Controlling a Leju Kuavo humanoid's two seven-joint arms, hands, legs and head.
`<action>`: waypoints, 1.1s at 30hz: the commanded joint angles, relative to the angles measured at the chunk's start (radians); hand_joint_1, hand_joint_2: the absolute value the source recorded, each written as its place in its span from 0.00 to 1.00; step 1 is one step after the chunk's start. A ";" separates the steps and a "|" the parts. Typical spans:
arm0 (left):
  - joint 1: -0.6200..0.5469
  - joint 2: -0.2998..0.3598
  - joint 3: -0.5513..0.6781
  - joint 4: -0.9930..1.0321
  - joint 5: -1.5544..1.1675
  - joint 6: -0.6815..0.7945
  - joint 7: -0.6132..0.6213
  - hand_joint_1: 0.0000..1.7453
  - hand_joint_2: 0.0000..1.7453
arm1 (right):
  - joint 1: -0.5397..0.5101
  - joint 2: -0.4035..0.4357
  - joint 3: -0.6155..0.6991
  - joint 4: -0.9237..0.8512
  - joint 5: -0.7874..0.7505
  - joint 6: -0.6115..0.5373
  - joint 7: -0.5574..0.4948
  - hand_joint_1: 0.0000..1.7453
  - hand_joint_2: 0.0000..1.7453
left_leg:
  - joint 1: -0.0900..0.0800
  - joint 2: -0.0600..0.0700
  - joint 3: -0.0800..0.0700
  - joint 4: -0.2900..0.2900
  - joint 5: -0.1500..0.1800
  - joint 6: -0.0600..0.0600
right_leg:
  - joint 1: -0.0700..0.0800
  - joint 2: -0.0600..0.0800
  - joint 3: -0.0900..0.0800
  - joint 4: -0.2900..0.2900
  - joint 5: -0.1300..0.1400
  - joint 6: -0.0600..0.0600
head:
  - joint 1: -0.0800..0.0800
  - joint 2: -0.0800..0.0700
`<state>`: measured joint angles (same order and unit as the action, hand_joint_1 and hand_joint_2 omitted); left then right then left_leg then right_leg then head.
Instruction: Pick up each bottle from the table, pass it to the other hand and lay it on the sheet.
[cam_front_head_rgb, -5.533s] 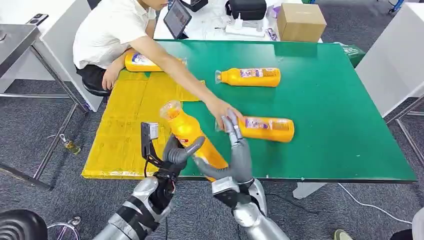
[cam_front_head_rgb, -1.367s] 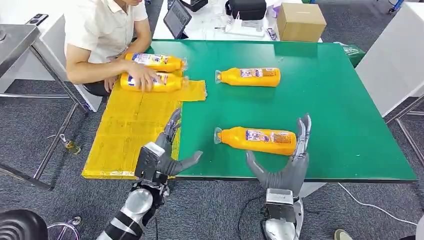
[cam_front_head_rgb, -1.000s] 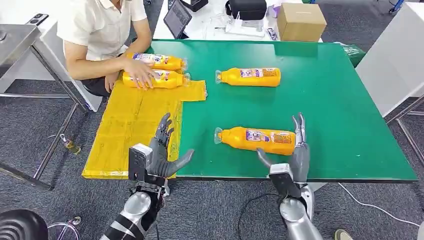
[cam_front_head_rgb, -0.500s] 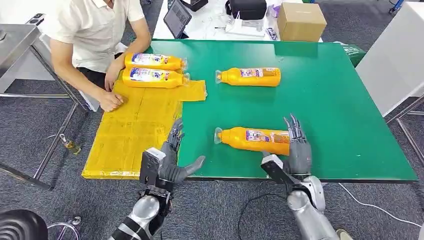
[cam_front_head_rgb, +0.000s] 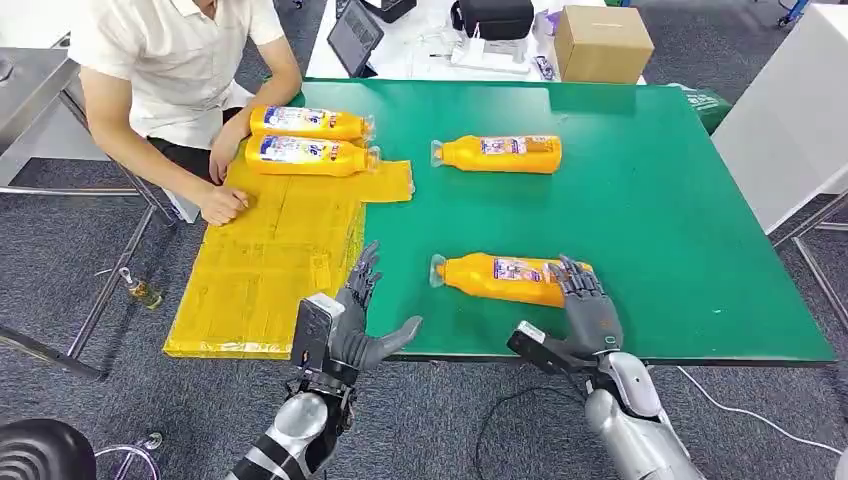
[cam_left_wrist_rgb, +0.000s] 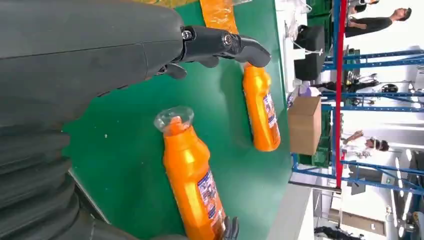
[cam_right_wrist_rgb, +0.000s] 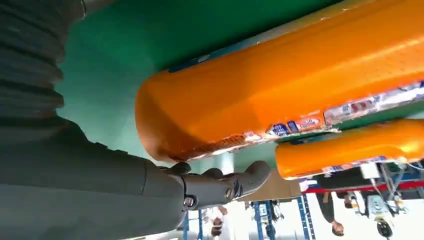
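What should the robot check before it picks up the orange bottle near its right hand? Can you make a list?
1. Right hand at the near bottle: ok, its fingers reach over the bottle's base end.
2. Bottle firmly held: not ok; the right wrist view shows the fingers spread beside it, not closed.
3. Left hand free to take the bottle: ok, it is open and holds nothing.
4. Room on the yellow sheet: ok, two bottles lie at its far end, and the near part is bare.
5. Person's hand away from the drop spot: not ok, it rests on the sheet.
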<state>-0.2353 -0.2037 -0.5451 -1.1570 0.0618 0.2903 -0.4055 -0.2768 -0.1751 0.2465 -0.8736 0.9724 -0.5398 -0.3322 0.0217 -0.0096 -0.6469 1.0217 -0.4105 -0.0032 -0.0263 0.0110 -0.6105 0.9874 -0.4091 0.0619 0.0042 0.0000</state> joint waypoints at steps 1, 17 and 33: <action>-0.029 0.001 -0.022 0.058 0.001 0.001 0.005 0.00 1.00 | -0.056 -0.024 0.061 0.091 0.010 0.008 0.016 0.00 1.00 | 0.000 0.001 0.003 -0.001 -0.001 0.001 | 0.001 0.000 0.003 -0.001 -0.001 -0.002 | 0.000 0.000; -0.039 -0.012 -0.032 0.065 -0.018 0.026 -0.006 0.00 1.00 | -0.143 -0.018 0.165 0.196 0.259 -0.147 0.164 0.00 1.00 | 0.000 0.002 0.006 -0.001 -0.002 0.002 | 0.001 0.000 0.006 -0.001 -0.001 -0.003 | 0.000 0.000; -0.039 -0.010 -0.026 0.060 -0.020 0.049 -0.013 0.00 1.00 | -0.175 0.045 0.056 0.254 0.310 -0.155 0.179 0.00 1.00 | 0.000 0.003 0.006 -0.001 -0.002 0.001 | 0.001 0.001 0.005 -0.001 -0.001 -0.003 | 0.000 0.000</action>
<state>-0.2369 -0.2235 -0.5615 -1.1513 0.0290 0.3384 -0.4288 -0.3681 -0.1850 0.3483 -0.7790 1.3104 -0.6916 -0.1293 0.0217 -0.0094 -0.6467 1.0218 -0.4104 -0.0032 -0.0262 0.0110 -0.6101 0.9874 -0.4091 0.0620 0.0042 0.0000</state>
